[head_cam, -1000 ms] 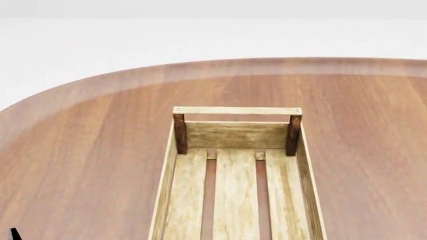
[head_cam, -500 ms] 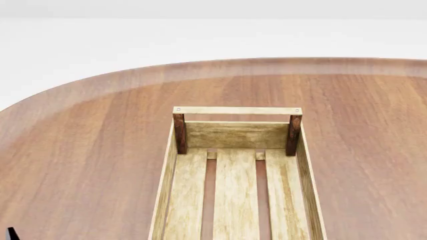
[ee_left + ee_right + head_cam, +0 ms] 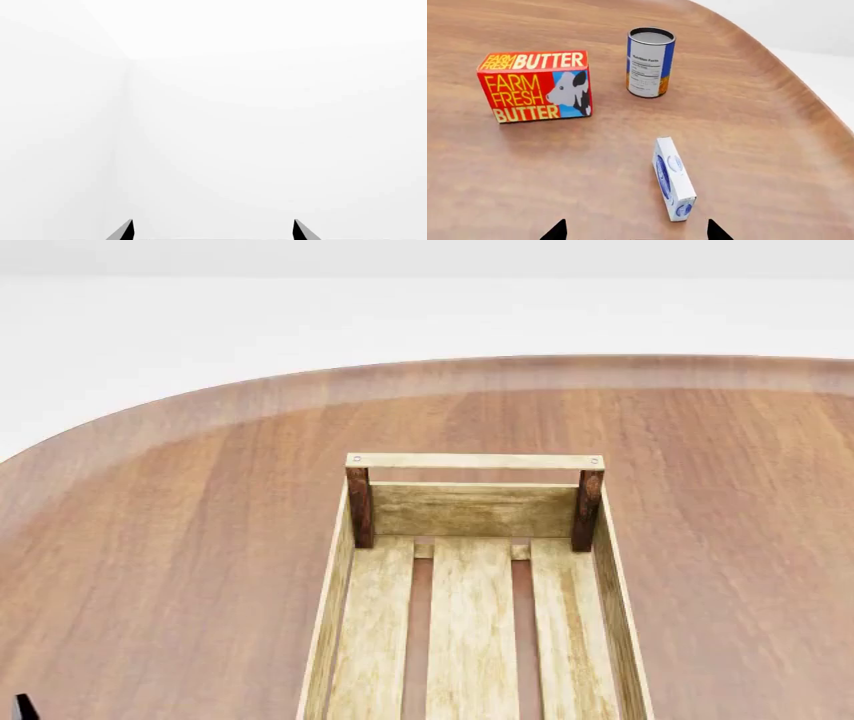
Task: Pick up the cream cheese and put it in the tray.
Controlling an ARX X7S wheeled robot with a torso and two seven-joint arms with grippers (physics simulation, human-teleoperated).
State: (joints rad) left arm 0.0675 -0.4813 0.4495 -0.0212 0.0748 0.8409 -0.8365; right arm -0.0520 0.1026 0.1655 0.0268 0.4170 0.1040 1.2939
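Cream cheese (image 3: 672, 178) stands on its narrow edge, lower centre of the right wrist frame, between the spread tips of the right gripper (image 3: 636, 231), ungrasped. Risk: a tip clips it and it topples. Tray (image 3: 603, 570) empty. Left gripper (image 3: 212, 230) open, faces blank wall.

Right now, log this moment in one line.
cream cheese: on table, ungrasped | tray: empty | right gripper: open, near box | left gripper: open, idle
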